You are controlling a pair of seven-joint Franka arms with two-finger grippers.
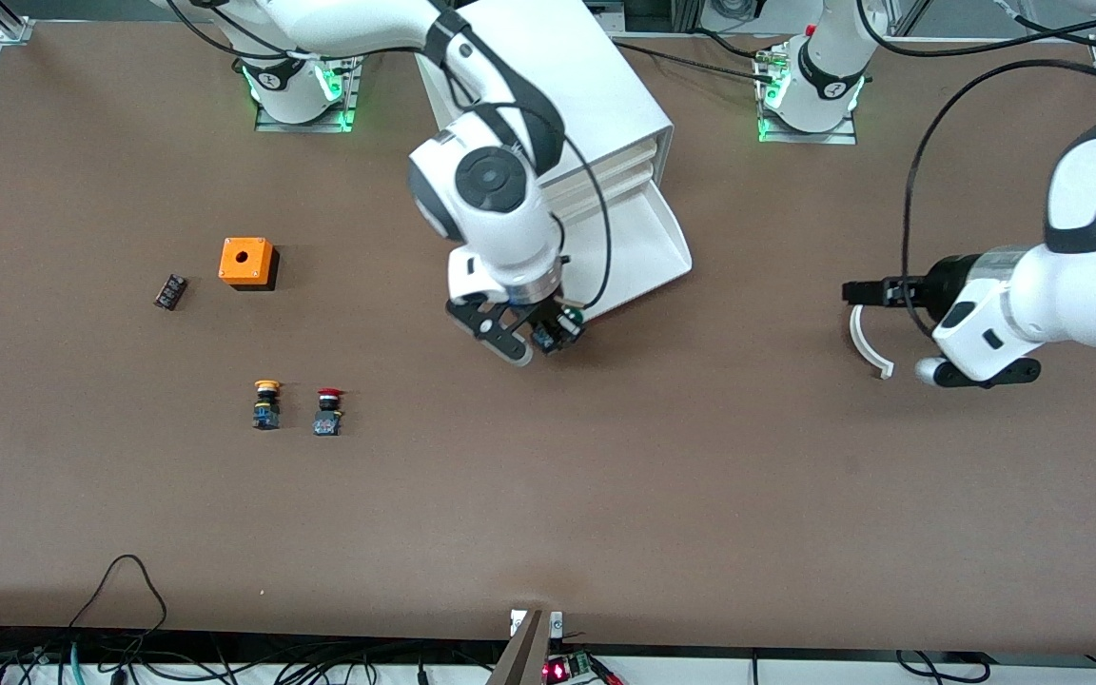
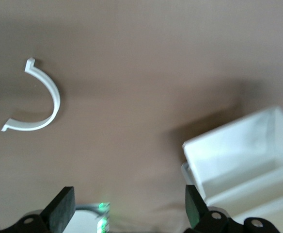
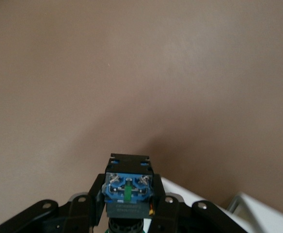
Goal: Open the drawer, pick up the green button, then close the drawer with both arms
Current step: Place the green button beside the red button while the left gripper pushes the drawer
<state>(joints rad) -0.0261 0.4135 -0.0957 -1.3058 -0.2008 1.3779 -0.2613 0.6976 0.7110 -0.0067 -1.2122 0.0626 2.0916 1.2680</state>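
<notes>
The white cabinet [image 1: 567,86] stands between the arms' bases. One lower drawer [image 1: 648,252] is pulled out, and its tray looks empty. My right gripper [image 1: 548,335] is over the table just past the drawer's front corner, shut on the green-capped button [image 1: 564,326]. In the right wrist view the button's blue and black body [image 3: 128,187] sits between the fingers [image 3: 95,204], with the cap mostly hidden below. My left gripper [image 1: 860,292] is open and empty, over the table toward the left arm's end, its fingers [image 2: 60,213] wide apart. The drawer also shows in the left wrist view [image 2: 238,155].
A white curved plastic piece [image 1: 867,347] lies under the left gripper and shows in the left wrist view [image 2: 47,104]. Toward the right arm's end are an orange box [image 1: 246,262], a small black block [image 1: 170,291], a yellow-capped button [image 1: 266,404] and a red-capped button [image 1: 327,412].
</notes>
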